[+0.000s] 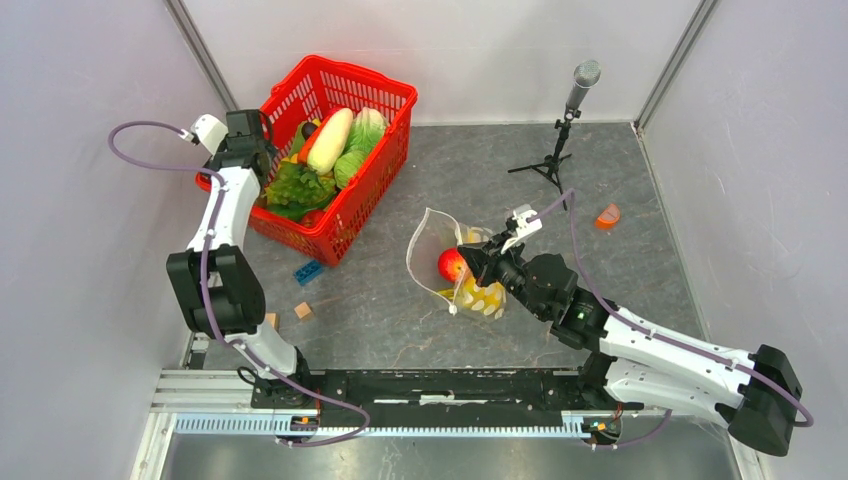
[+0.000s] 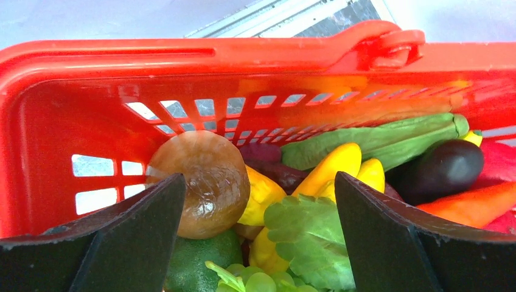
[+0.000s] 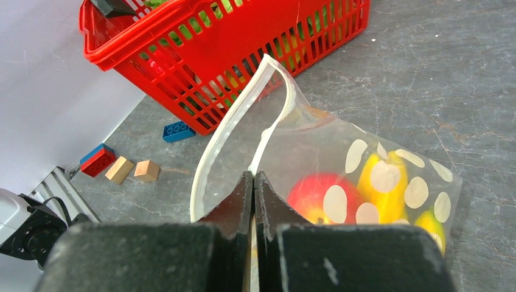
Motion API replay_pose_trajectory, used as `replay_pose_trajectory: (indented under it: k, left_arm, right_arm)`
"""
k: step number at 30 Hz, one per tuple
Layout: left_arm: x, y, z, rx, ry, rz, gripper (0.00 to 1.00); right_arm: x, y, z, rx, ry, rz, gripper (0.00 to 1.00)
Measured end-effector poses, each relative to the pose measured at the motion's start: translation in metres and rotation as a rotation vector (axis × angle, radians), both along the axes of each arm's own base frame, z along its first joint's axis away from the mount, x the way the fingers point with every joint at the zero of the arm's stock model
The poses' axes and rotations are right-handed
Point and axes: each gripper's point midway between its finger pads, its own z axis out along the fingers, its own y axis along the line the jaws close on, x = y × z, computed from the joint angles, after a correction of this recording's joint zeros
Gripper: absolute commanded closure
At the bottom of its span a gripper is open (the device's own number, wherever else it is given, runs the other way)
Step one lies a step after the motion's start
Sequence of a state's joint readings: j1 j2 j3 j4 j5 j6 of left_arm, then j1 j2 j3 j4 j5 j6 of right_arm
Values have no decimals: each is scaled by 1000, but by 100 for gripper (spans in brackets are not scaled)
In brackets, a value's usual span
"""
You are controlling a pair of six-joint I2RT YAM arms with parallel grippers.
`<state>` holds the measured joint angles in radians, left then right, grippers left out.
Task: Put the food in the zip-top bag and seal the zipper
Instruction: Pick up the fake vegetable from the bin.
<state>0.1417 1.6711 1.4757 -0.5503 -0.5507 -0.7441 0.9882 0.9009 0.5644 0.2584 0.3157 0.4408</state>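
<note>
One pinch keeps the bag open
The right gripper (image 3: 253, 177) clamps the bag (image 3: 316, 137) by its rim; the left gripper (image 2: 258, 182) gapes over the basket (image 2: 109, 67). One slip and that mouth could collapse.

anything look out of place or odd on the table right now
One small orange piece lies alone near the right wall, far from the red basket and the zip-top bag. A blue brick and wooden cubes sit loose beside the basket.
</note>
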Motion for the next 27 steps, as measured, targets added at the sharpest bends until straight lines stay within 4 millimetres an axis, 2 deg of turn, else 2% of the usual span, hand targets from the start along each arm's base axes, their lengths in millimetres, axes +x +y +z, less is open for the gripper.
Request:
replay_pose_trajectory:
  k: [6, 12, 27]
  left_arm:
    - [-4, 9, -3, 26, 10, 73, 2]
    - [-5, 13, -21, 27, 60, 116, 2]
    - [-17, 21, -29, 43, 124, 195, 3]
  right_arm:
    - [0, 0, 0, 18, 18, -4, 96]
    - [0, 2, -1, 17, 30, -5, 96]
    - [1, 2, -2, 19, 34, -10, 96]
